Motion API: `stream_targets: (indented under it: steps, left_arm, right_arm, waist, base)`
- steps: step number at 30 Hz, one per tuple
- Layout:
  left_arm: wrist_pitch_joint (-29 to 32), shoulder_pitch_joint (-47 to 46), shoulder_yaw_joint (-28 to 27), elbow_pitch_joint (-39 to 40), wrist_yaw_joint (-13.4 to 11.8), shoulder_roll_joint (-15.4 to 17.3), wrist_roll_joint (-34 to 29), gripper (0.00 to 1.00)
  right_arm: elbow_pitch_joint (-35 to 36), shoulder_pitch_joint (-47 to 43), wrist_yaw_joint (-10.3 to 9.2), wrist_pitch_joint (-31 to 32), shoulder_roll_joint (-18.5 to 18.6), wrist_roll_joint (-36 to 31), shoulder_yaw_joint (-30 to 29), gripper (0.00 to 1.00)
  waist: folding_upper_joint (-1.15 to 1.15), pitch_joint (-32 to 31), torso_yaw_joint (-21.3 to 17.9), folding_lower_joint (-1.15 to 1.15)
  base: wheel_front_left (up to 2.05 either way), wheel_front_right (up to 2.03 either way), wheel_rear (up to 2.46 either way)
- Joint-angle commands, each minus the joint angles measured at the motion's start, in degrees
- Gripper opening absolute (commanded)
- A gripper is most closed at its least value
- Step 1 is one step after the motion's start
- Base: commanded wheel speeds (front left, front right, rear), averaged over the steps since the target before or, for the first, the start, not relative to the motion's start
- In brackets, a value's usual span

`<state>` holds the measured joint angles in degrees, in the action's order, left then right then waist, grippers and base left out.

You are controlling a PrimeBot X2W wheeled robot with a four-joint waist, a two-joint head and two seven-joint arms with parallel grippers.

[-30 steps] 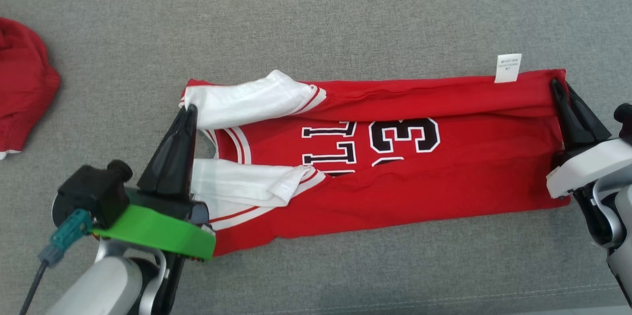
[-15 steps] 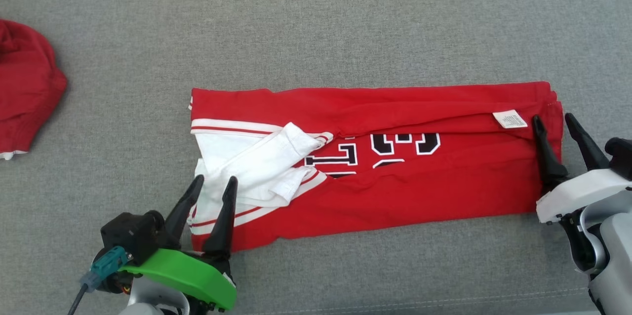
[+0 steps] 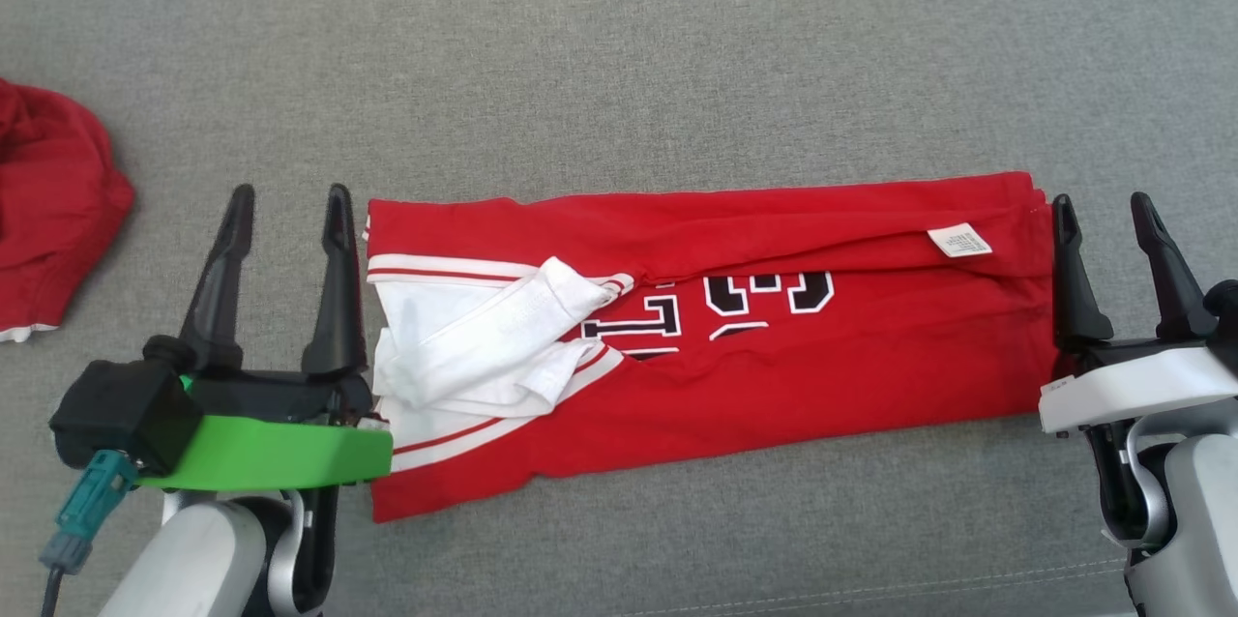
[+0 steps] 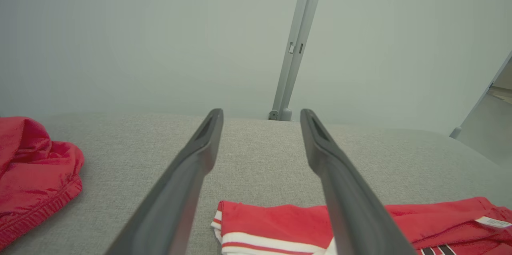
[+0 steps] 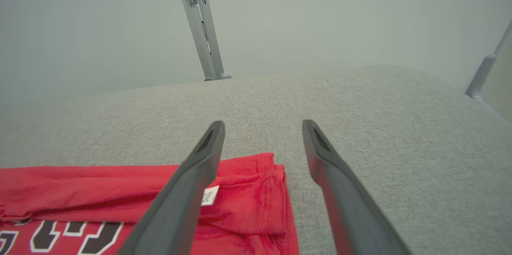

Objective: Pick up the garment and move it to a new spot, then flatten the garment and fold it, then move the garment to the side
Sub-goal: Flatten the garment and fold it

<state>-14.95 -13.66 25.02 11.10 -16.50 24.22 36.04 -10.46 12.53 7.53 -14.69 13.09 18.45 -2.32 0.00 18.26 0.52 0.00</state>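
Red fabric is spread as a long band across the middle of the head view: the garment point(image 3: 735, 346), a jersey with black and white lettering, is laid on the grey cushion point(image 3: 619, 46) with its far edge turned over toward the near side, so that the care label point(image 3: 959, 241) is shown face up at the upper right of the band and the white sleeves point(image 3: 484, 341) are gathered at its left end. The left gripper point(image 3: 288, 194) is placed just beside the left end and the right gripper point(image 3: 1102, 201) at the right end, with its inner finger over the hem. Both are seen with the fingers point(image 3: 334, 288) apart and nothing between them, which is judged to mean that a lengthwise fold is laid down and the cloth is left free to settle. A second red cloth point(image 3: 48, 211) is kept well apart at the left edge of the frame. In the left wrist view, the left gripper point(image 4: 261, 112) is shown with the fingers spread over bare cushion, and the striped corner of the garment point(image 4: 276, 223) lies low in the frame beneath them, untouched as far as can be told. In the right wrist view, the right gripper point(image 5: 263, 123) is likewise held wide apart; the folded hem of the garment point(image 5: 248, 191) and the care label point(image 5: 211, 195) are found at the lower left, partly hidden by one finger, and contact cannot be decided. The white sleeves are judged to need tucking before the next fold is made.
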Motion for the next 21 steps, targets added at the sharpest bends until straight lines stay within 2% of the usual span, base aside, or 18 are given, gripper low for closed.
stream_targets:
  steps: [1, 10, 15, 21]
  left_arm:
    - [-0.2, 0.2, -1.5, -0.2, 0.4, -0.4, -1.7, 1.0]
    - [-0.2, 4.9, -9.6, -3.3, 4.2, -3.2, -8.3, 1.0]
    - [-0.2, 6.0, -11.1, -4.8, 6.8, -4.9, -10.0, 1.0]
    - [-0.2, 5.6, -12.0, -6.0, 8.8, -6.2, -11.1, 1.0]
  right_arm:
    - [1.0, -0.9, -0.08, 0.3, -0.3, -0.8, -0.1, 1.0]
    - [5.4, -3.3, -0.08, 3.0, -2.1, -2.1, 0.7, 1.0]
    - [5.8, -4.2, -0.08, 3.6, -2.3, -1.7, 0.8, 1.0]
    - [3.7, -3.1, -0.08, 4.0, -1.4, -0.2, 0.0, 1.0]
  waist:
    - [0.0, -0.8, -0.2, 0.0]
    - [0.0, -2.6, 0.3, 0.0]
    - [0.0, -3.0, 0.7, 0.0]
    - [0.0, -2.4, 1.0, 0.0]
  base:
    - [0.0, 0.0, 0.0]
    - [0.0, 0.0, 0.0]
    - [0.0, 0.0, 0.0]
    - [0.0, 0.0, 0.0]
